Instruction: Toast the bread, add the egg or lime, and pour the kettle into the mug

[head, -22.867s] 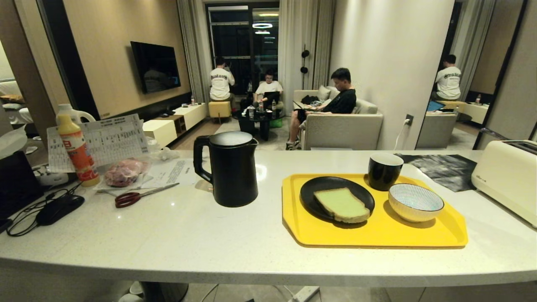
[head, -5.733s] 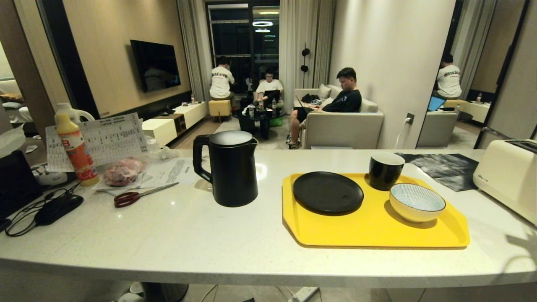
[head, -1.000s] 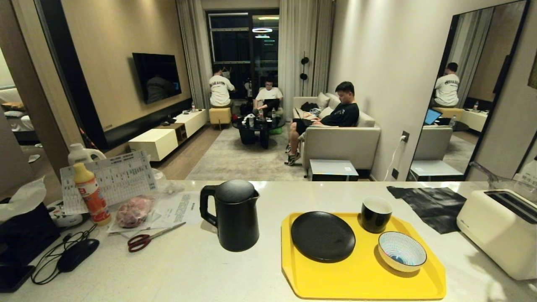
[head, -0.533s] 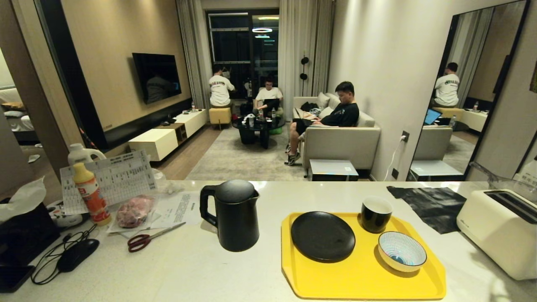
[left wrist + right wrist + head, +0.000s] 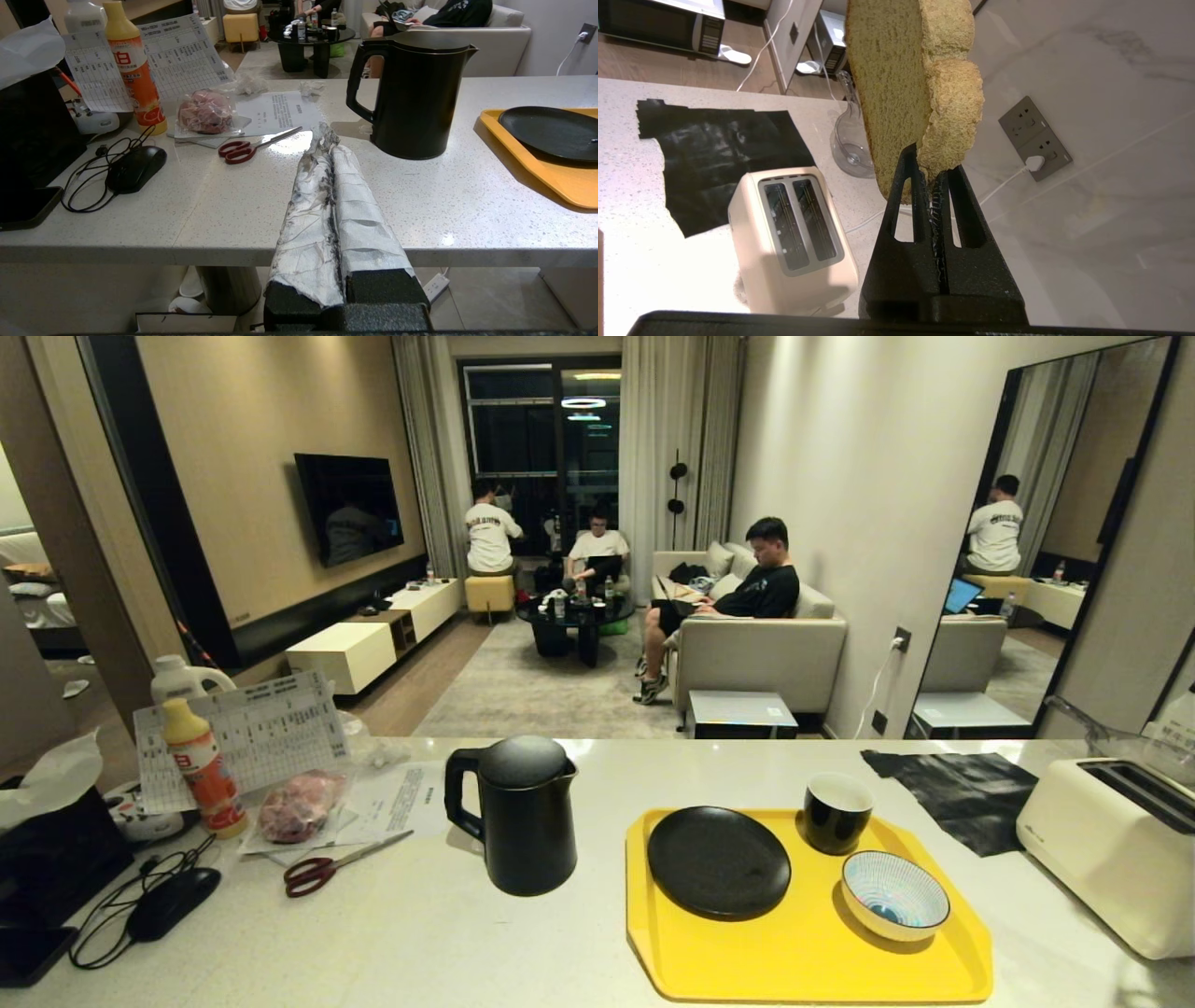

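1. The right gripper [image 5: 934, 179] was clenched on the bread [image 5: 915, 88], its two black fingers [image 5: 903, 196] pinching the slice's lower edge, so that the slice stood on edge beyond the fingertips.
2. The held bread hung in the air above the counter, with the cream two-slot toaster [image 5: 794, 238] lower down and off to one side, apart from it; both slots looked bare.
3. The left gripper [image 5: 325, 133] was parked low at the near edge of the counter [image 5: 224, 205], its white-wrapped fingers [image 5: 359, 210] pressed together on nothing and pointing toward the kettle [image 5: 413, 93].
4. In the head view, the yellow tray [image 5: 803, 957] carried a black plate [image 5: 719, 861] with nothing on it, the black mug [image 5: 836, 814] behind it and a striped bowl [image 5: 894, 896] beside it; whether the mug's white inside held anything could not be told.
5. The kettle [image 5: 519, 817] stood upright with its lid on, just left of the tray.
6. Red-handled scissors [image 5: 327, 868], an orange bottle [image 5: 201, 770] and a wrapped pink packet [image 5: 299, 805] lay farther left.
7. Compared with the earliest frame, the bread had gone from the black plate, and the camera now looked from higher up, so the whole scene sat lower in the picture.
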Motion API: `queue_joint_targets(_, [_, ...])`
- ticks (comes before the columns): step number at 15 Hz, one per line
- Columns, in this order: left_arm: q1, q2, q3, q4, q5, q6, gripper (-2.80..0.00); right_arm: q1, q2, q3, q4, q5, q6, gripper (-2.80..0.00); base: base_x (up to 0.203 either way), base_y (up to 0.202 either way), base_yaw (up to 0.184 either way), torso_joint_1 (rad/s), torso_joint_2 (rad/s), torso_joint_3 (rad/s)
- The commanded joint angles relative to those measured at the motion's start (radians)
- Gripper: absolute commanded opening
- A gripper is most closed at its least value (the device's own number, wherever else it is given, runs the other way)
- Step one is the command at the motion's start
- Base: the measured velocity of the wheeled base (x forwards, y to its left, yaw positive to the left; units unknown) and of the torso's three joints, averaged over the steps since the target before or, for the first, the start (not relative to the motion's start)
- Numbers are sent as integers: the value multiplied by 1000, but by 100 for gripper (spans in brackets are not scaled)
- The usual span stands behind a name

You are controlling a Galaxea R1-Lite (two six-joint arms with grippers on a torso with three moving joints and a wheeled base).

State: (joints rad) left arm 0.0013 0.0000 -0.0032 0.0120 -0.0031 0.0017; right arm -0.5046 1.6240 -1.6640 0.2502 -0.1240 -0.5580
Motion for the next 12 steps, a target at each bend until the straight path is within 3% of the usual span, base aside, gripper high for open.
queue_joint_targets(1, [0,-3,0,0,0,0,-280,-2,-3,0,0,14,-3,-280,0,0,0,0,0,0])
queue_joint_targets(12, [0,-3,0,0,0,1,-280,0,-12,9,3,47,-3,-280,0,0,0,0,0,0])
